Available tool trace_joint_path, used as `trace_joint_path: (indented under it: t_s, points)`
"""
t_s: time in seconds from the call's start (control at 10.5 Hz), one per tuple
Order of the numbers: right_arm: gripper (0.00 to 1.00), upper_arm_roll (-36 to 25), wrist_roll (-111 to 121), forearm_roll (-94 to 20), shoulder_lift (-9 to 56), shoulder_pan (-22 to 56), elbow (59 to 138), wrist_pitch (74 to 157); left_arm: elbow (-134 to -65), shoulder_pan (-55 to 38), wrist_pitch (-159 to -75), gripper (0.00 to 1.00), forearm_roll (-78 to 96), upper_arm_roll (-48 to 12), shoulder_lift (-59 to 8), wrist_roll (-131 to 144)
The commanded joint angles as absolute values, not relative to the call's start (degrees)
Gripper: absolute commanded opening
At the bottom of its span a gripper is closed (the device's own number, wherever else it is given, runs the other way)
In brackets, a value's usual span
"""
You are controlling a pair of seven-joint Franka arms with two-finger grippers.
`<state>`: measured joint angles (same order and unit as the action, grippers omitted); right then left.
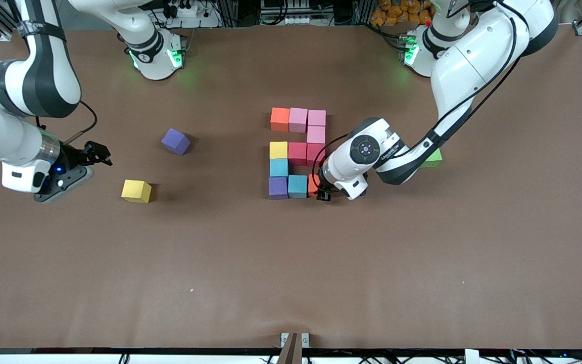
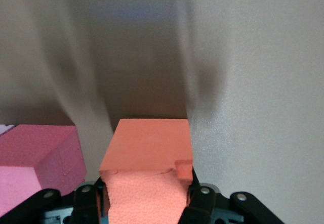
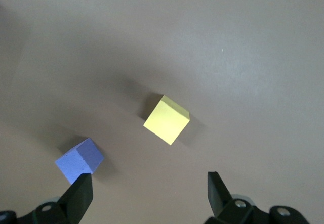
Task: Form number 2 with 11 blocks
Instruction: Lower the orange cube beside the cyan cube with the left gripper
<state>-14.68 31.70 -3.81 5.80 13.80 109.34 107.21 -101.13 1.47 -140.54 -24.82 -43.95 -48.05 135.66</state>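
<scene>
Front view: the number 2 (image 1: 297, 151) lies mid-table and is nearly complete. Its top row runs orange, pink, pink; one pink cube sits below that row's end toward the left arm; the middle row runs yellow, red, red; a blue cube follows below the yellow one; the near row holds purple and blue.

The left gripper (image 1: 323, 194) is clamped on the orange block (image 1: 313, 185) at the near row's open end, toward the left arm's end of the table, just beside the blue block (image 1: 297, 186). The left wrist view shows the orange block (image 2: 147, 155) between both fingers (image 2: 202, 196), with a red cube (image 2: 43, 153) close alongside. Whether the block rests fully on the table cannot be told.

Procedure for this step:
1. Align the orange block's side face parallel with the blue block's face.
2. Seat it flat on the table (image 1: 291, 263), touching the blue block and level with the near row.
3. Part the fingers only once it is seated, then lift straight up so the foam does not drag its neighbours.

The right gripper (image 1: 96, 153) is moving with fingers apart, over the table's right-arm end. A spare yellow cube (image 1: 137, 191) and purple cube (image 1: 176, 141) lie near it, well apart from the digit. A green cube (image 1: 431, 157) lies partly hidden under the left arm.
</scene>
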Motion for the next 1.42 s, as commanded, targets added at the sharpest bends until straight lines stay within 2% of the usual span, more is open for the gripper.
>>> trace_joint_path:
  t_s: [0.0,0.09,0.28,0.38,0.47,0.57,0.76,1.14,1.33]
  points:
    - [1.0,-10.8,25.3,-2.7,1.5,9.7,111.4,104.5,-102.7,2.1,-141.3,0.03,-24.3,-44.3,-46.8,134.8]
    - [1.0,-7.6,24.7,-2.6,1.3,5.1,111.4,104.9,-102.6,2.1,-141.4,0.03,-24.3,-44.3,-46.9,134.8]
    - [1.0,-7.1,24.6,-2.6,1.1,2.5,111.2,106.3,-102.5,2.1,-141.9,0.05,-24.3,-44.2,-47.0,134.9]
    - [1.0,-6.8,24.6,-2.6,0.6,0.6,111.2,106.9,-102.4,2.1,-141.9,0.18,-24.3,-44.2,-47.0,134.9]
    - [1.0,-5.6,24.6,-2.6,0.3,-1.1,111.3,106.9,-102.4,2.1,-141.9,0.79,-24.3,-44.2,-47.1,134.2]
    - [1.0,-5.7,24.6,-2.6,0.3,-1.2,111.1,106.7,-102.0,2.1,-141.9,1.0,-24.2,-44.2,-46.9,133.9]
    - [1.0,-5.8,23.6,-2.5,0.1,-0.9,109.2,108.1,-101.5,2.3,-140.0,1.0,-23.5,-45.3,-46.1,134.6]
    - [1.0,-7.5,19.7,-2.5,-1.8,-1.1,107.1,107.8,-100.1,7.6,-129.0,1.0,-23.5,-54.3,-45.8,134.3]
    - [1.0,-7.3,17.7,-2.5,-1.7,-1.8,103.3,105.9,-96.9,10.3,-126.7,1.0,-23.5,-55.8,-43.3,133.3]
